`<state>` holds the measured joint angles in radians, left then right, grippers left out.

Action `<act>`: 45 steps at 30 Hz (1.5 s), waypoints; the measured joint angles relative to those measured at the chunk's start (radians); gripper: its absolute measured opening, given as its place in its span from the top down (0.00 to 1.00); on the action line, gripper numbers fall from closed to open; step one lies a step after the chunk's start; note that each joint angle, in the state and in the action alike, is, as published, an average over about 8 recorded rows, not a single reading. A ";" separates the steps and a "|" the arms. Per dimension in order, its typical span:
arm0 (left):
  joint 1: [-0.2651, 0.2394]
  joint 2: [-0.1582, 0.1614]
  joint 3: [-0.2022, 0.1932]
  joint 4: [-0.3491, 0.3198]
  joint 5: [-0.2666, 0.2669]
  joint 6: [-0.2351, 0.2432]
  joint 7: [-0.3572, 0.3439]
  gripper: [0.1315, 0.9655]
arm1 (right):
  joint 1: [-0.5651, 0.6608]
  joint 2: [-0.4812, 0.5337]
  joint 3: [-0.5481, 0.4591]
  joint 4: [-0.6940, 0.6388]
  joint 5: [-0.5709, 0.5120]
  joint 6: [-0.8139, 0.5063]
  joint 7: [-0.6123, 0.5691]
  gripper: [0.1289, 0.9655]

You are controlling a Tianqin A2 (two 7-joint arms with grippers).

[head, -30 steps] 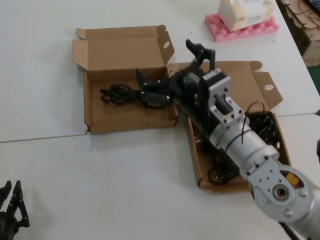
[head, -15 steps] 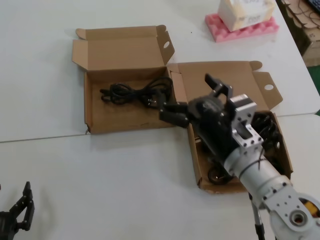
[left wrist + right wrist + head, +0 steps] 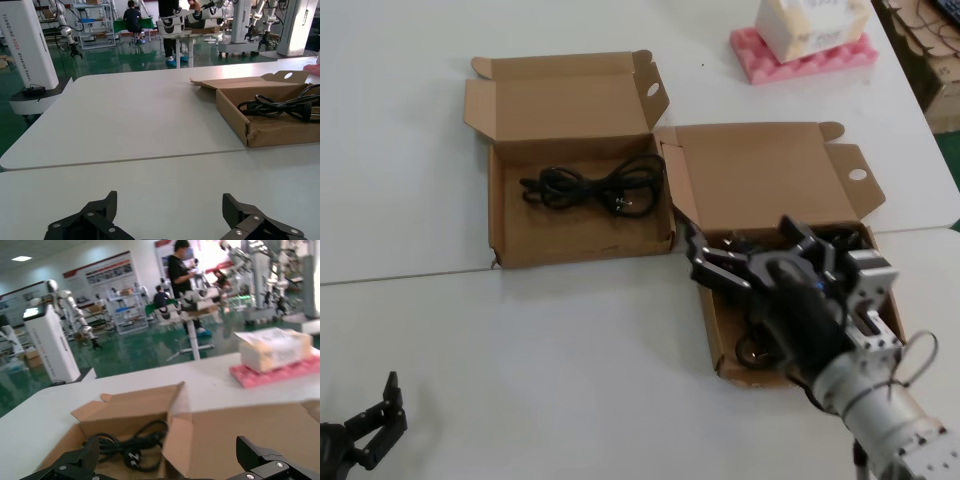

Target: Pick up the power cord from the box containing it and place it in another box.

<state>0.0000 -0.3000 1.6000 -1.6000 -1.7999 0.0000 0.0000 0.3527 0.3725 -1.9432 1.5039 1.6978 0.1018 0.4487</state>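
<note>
The power cord [image 3: 590, 185] lies as a slim black bundle in the squarish brown box [image 3: 580, 240] at the back left, touched by no gripper. It also shows in the left wrist view [image 3: 280, 105] and the right wrist view [image 3: 125, 445]. My right gripper [image 3: 745, 245] is open and empty, hovering over the back part of the wide-lidded box [image 3: 770, 180]. It faces the squarish box [image 3: 125, 407]. My left gripper [image 3: 370, 435] is open and empty, low over the table at the near left, far from both boxes.
A heap of black cords [image 3: 760, 350] lies in the wide-lidded box, mostly hidden by my right arm. A white box on pink foam [image 3: 800, 35] stands at the back right. Stacked cardboard [image 3: 930, 50] sits past the table's right edge.
My right gripper has drawn back from the squarish box to over the wide-lidded box, open. The power cord stays lying in the squarish box. My left gripper has opened, staying nearly in place.
</note>
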 joint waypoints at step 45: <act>0.000 0.000 0.000 0.000 0.000 0.000 0.000 0.00 | -0.314 -0.064 0.305 0.085 0.091 -0.091 0.000 0.00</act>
<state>0.0000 -0.3000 1.6001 -1.6000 -1.8000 0.0000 -0.0001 0.0390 0.3080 -1.6380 1.5894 1.7887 0.0112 0.4487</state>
